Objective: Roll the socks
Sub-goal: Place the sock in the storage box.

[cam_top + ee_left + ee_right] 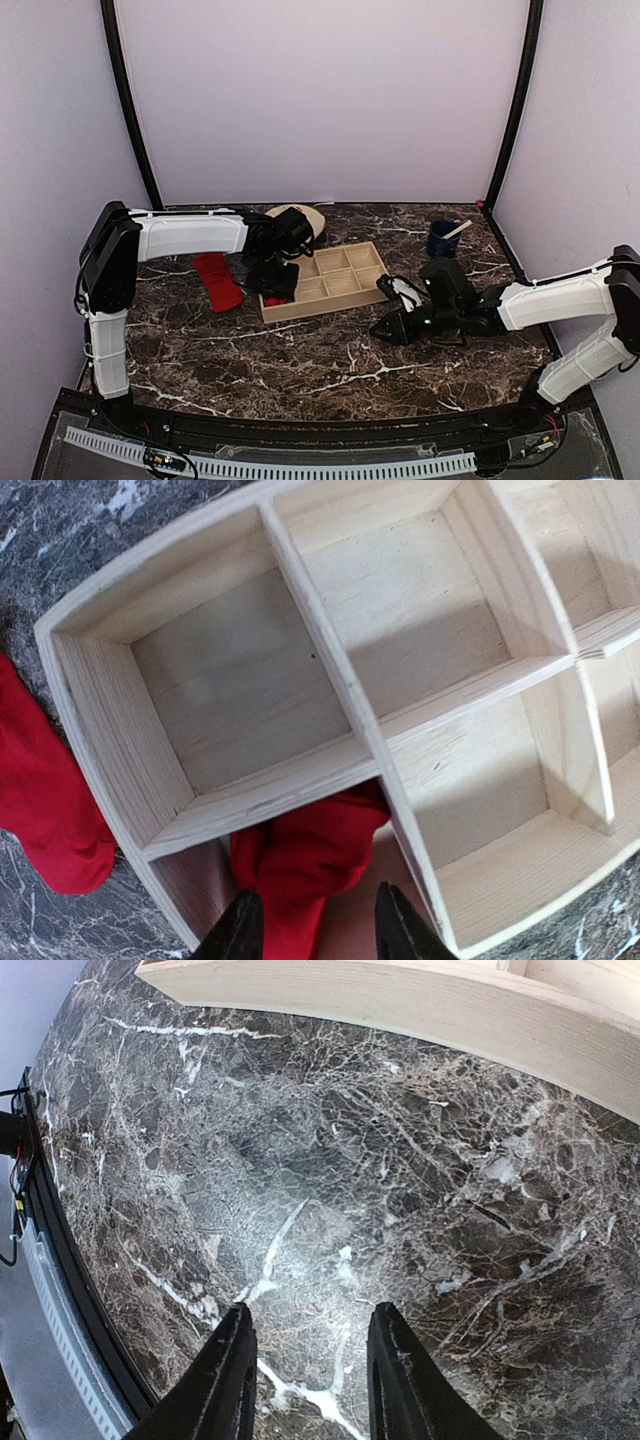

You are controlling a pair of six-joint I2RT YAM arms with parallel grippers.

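Jaws on the left gripper [315, 895] are spread, straddling the bunched sock [310, 850] in the tray's [330, 670] near-left corner cell. The right gripper [310, 1310] is released too, with only the marble table [300, 1160] under it, off the tray's near side. The wrist cam shows that sock properly; from the top cam the arm hides most of it. The flat sock [45, 800] lies just left of the tray. A blue cup [441, 240] sits beyond the tray's right end, and a wooden disc [312, 215] behind its left end is half blocked by the arm.

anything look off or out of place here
Nothing spilled or broken. One red sock lies flat and unrolled on the table left of the wooden tray; the other sock sits bunched in its near-left compartment.
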